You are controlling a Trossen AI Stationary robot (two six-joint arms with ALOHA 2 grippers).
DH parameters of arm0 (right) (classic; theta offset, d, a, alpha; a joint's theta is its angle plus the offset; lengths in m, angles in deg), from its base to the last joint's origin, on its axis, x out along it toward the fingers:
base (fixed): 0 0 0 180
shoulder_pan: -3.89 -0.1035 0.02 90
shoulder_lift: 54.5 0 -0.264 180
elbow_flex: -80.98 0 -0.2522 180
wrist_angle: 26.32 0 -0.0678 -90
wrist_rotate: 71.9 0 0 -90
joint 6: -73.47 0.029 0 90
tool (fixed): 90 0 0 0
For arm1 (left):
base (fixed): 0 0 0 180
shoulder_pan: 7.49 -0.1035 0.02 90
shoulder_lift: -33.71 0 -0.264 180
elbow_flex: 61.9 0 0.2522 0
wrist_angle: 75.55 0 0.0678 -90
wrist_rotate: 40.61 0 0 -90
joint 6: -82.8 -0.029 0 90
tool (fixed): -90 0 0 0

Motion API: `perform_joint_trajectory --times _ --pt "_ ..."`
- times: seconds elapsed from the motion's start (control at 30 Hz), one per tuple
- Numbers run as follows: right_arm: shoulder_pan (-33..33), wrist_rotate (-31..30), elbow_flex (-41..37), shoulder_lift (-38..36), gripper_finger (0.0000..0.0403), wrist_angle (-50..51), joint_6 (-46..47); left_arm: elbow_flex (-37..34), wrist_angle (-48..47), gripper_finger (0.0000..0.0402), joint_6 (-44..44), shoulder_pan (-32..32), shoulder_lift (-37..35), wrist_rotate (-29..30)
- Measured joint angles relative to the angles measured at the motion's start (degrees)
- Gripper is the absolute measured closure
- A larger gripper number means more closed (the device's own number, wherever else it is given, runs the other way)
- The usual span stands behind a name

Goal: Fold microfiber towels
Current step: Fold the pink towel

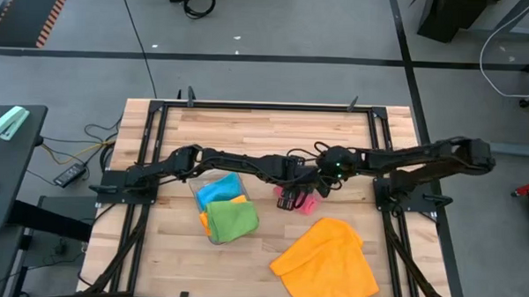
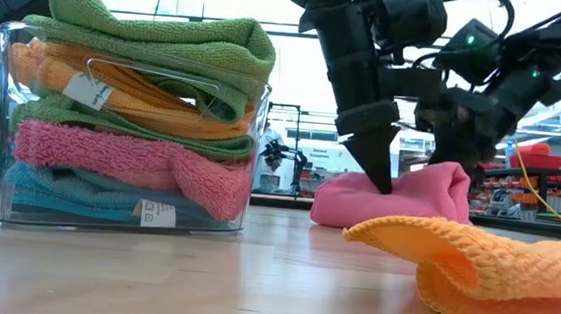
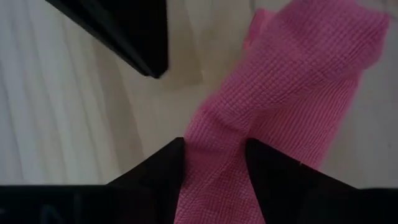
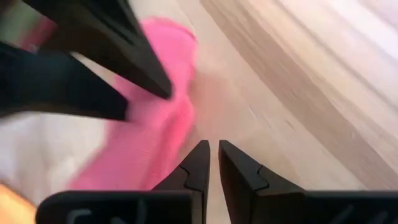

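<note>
Two dark robot arms meet over a pink towel [image 2: 413, 198] lying bunched on the wooden surface [image 1: 274, 136], just beside the clear plastic tray [image 2: 1, 135]. The left hand [image 3: 214, 165] points down onto the cloth, its two fingers [image 3: 155, 168] set apart with a fold of pink fabric lying between them; whether they pinch it cannot be told. The right hand [image 4: 212, 163] hovers low at the towel's far side from the tray, its fingertips drawn almost together and holding nothing, the bare wood showing beneath them. The tray holds a stack of folded towels: a sky blue towel [image 2: 67, 195] at the base, a second pink one [image 2: 110, 154] above it, then green, an orange folded towel [image 2: 144, 101] and a green towel [image 2: 160, 32] heaped on top, rising above the rim. An orange towel [image 1: 327, 261] lies loosely spread on the surface, beyond the pink towel from the tray, toward the front edge, touching neither arm
</note>
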Motion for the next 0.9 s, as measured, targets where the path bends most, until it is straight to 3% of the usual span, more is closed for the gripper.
perform_joint_trajectory --times 0.2,0.33,0.57,0.73,0.9 --pt "-4.0 2.8 0.1 -8.5 0.0360 -1.0 1.7 0.0 -2.2 0.0225 0.7 -0.3 -0.1 0.0" --pt "-10.9 -1.8 0.0 -9.0 0.0360 -3.2 -0.2 0.0 -2.7 0.0224 1.2 -0.5 -0.1 0.0" --pt "-19.8 -16.5 0.1 -1.2 0.0360 -10.1 -0.6 0.0 -2.8 0.0229 1.5 -0.5 -0.2 0.0" --pt "-20.2 -17.6 0.2 4.4 0.0360 -13.4 0.0 0.0 -3.9 0.0230 2.5 -0.6 -0.2 0.0" --pt "-20.2 -17.4 0.2 6.1 0.0360 -10.5 1.3 -0.1 -5.5 0.0228 2.6 -0.7 -0.2 0.0"
